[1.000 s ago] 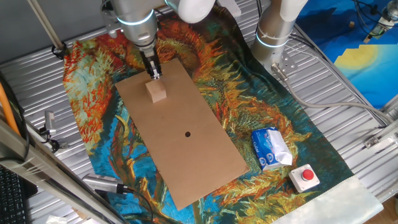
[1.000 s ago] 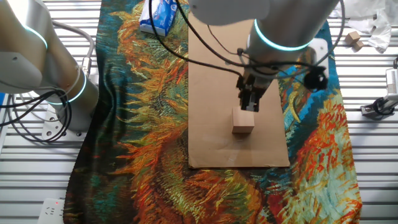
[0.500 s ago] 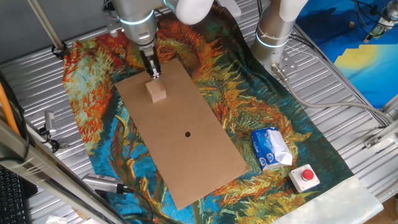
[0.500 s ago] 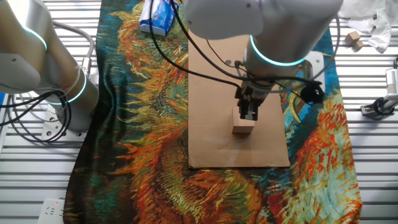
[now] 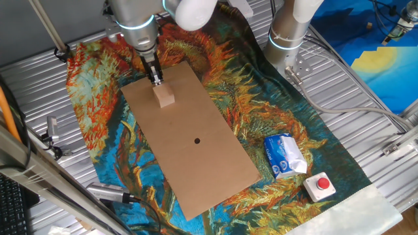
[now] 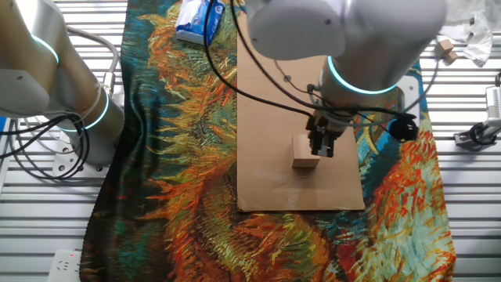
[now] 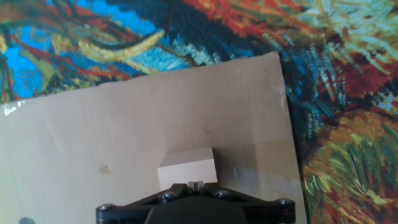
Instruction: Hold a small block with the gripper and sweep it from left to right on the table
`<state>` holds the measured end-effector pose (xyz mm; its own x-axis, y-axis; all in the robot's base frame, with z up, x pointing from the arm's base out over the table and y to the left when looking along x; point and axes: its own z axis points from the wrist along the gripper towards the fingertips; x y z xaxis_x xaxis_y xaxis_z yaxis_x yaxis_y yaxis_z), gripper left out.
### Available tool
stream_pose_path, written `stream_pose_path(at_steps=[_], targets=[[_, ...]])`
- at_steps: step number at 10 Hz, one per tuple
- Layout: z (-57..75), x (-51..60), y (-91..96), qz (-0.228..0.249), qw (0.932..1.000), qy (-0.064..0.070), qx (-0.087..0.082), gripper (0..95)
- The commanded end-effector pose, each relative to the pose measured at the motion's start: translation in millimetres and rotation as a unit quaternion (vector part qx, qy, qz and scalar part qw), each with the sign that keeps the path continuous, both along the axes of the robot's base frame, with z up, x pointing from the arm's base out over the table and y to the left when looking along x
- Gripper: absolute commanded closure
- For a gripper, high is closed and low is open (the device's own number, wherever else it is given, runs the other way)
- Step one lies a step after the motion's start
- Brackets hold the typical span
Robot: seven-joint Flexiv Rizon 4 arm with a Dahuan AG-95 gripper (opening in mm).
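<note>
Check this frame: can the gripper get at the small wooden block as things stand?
Probably yes. The gripper hangs right beside the wooden block on the brown board, fingers together, with nothing between them; it would need to open first.

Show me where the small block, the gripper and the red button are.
small block [image 5: 165,96], one fixed view, its top face.
gripper [image 5: 156,79], one fixed view, between its fingertips.
red button [image 5: 322,183], one fixed view, its red cap.
</note>
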<state>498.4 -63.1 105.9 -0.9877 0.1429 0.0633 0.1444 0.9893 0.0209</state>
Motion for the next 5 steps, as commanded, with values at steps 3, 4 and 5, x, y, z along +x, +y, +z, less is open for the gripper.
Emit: stream_pose_path(at_steps=[3,4,5], targets=[[-1.3,-0.8,0.0,0.000,0.9999,0.002,0.010,95.0],[-1.4,-1.2,0.2,-0.001,0.9999,0.003,0.010,95.0],[-1.4,-1.5,0.3,-0.002,0.9999,0.005,0.011,95.0]])
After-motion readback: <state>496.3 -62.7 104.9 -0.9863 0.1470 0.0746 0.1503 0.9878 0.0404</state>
